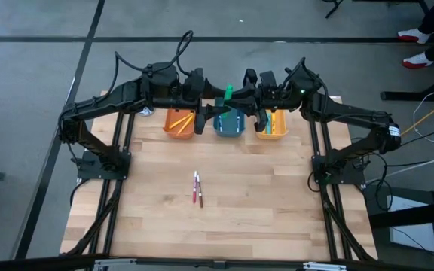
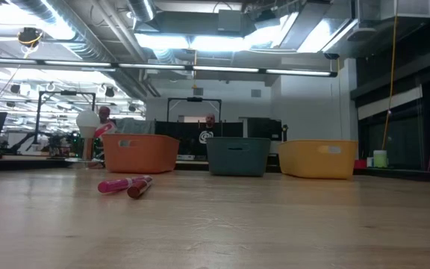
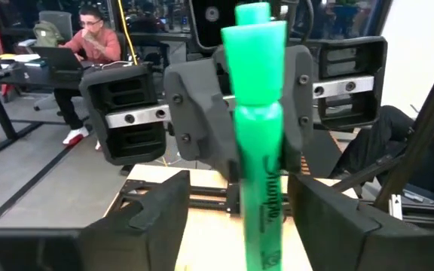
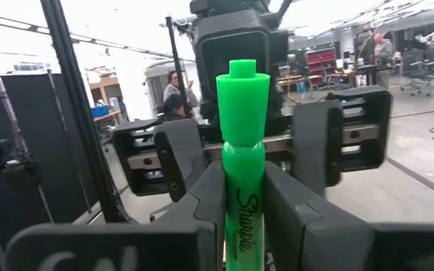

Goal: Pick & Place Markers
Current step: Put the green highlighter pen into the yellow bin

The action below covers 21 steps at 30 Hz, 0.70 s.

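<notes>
Both arms meet above the teal bin at the table's far edge, with a bright green stick between them. My right gripper is shut on this stick. My left gripper faces it, open, its fingers standing apart on either side of the stick. Two markers, pink and red, lie side by side on the bare wood mid-table, also seen in the low view. More markers lie in the orange bin and the yellow bin. My right gripper pinches the green stick between its two fingers on the labelled body just below the wider cap. The fingers come level from the table's right side and lie across the stick. The stick is lifted clear, above the teal bin.
Three bins stand in a row along the far edge: orange, teal, yellow. Bare wood lies all around the two loose markers. People sit at desks in the room beyond the table.
</notes>
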Motion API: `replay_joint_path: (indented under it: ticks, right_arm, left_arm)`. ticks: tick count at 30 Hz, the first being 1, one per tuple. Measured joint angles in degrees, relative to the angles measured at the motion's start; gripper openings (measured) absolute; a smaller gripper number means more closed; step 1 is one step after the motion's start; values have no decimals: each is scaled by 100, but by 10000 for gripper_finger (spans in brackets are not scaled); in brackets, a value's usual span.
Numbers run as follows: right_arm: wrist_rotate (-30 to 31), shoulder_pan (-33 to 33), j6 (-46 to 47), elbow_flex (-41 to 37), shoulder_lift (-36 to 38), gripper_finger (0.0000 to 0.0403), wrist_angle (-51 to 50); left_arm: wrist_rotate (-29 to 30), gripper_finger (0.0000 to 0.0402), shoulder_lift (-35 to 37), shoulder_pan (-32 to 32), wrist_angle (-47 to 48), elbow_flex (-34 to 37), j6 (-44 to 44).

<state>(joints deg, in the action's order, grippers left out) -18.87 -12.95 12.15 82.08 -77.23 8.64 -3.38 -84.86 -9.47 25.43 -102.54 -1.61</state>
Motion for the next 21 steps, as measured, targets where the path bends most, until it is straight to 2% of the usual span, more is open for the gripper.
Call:
replay_joint_path:
  ticks: [7, 17, 21]
  right_arm:
    - [-36, 2, -10, 0, 2, 62, 33]
    - [-26, 0, -98, 282, 211, 62, -84]
    - [-27, 0, -204, 562, 293, 62, -542]
  left_arm:
    - [82, 249, 0, 0, 48, 0, -5]
    - [49, 251, 0, 0, 217, 0, 24]
    - [46, 251, 0, 0, 244, 0, 31]
